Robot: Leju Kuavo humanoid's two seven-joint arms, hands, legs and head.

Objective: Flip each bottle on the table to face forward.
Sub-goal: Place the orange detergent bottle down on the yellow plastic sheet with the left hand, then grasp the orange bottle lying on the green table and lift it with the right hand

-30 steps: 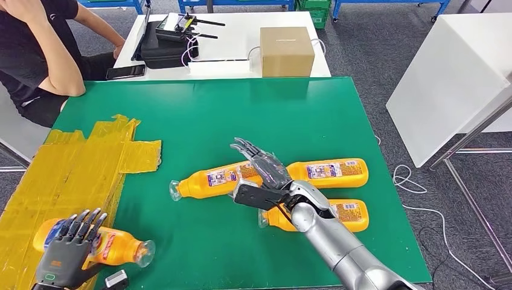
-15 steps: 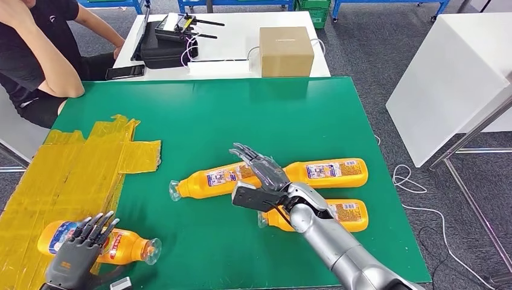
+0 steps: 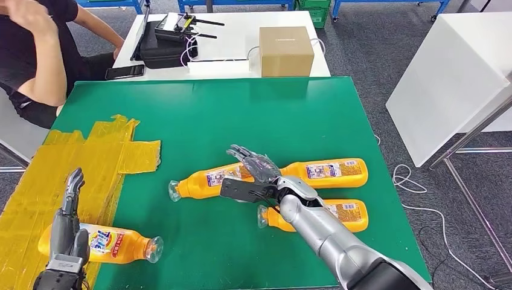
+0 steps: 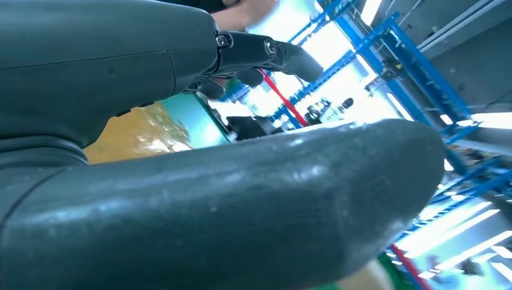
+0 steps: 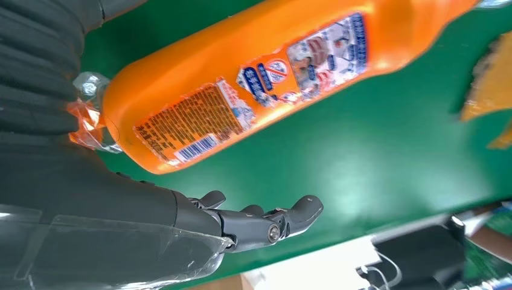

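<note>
While a seated person (image 3: 36,66) looks on from ten o'clock, a humanoid robot works through four orange bottles on a green table (image 3: 199,115).

Left hand: the left hand (image 3: 65,238) stands edge-on with fingers straight up and apart, grasping nothing; half a second ago it lay spread over the near-left bottle (image 3: 105,243), so it has let go and lifted clear.

Near-left bottle: at eight o'clock, on its side across the edge of the yellow tape patch (image 3: 72,169), brand label now uppermost, cap pointing to three o'clock. By the look of it, this one is done.

Centre bottle: the centre bottle (image 3: 202,181) lies on its side at mid-table, small-print label and barcode up, so it seems yet to be turned.

Right hand: the right hand (image 3: 253,175) hovers flat over the centre bottle's base end, fingers spread, nothing grasped; it has edged toward nine o'clock in the past second, probably lining up the next flip.

Right-hand bottles: the far-right bottle (image 3: 329,170) and the near-right bottle (image 3: 338,214) lie at three to four o'clock, small print showing, both seemingly still to do.

Room: at twelve o'clock, a white bench (image 3: 235,30) carries a cardboard box (image 3: 286,51) and a black case (image 3: 163,48); grey floor all round.
</note>
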